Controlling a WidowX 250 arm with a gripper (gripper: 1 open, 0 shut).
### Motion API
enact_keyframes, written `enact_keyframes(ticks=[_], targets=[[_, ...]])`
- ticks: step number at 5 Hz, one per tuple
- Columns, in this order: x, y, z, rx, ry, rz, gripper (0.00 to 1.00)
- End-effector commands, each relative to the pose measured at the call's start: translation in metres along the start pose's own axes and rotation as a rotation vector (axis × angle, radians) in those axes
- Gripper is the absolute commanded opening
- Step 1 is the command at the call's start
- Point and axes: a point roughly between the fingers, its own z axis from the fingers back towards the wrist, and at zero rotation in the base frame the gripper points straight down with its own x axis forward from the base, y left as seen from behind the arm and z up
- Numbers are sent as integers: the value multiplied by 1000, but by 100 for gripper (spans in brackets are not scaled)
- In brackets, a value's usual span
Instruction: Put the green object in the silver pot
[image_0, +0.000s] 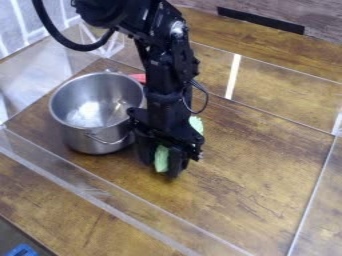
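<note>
Gripper pointing straight down on the green object, jaws either side of it; real clamp or just bracketing, can't tell.

Green object sits low on the wooden table, roughly mid-table toward the near edge, just right of the silver pot and outside it. Only a short green strip shows between the black fingers; its ends and whether it rests on the wood are hidden by the gripper body. A second green patch shows at the gripper's right side, can't resolve what it belongs to. Pot stands upright near the left edge; its right rim is cut off by the arm. Small red bit behind the arm, mostly covered.
</note>
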Motion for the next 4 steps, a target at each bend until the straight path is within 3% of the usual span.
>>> enact_keyframes(ticks=[1, 2, 4], targets=[[11, 5, 32, 13, -60, 7, 0], [12, 6, 52, 38, -61, 11, 0], [19, 21, 109, 127, -85, 56, 0]])
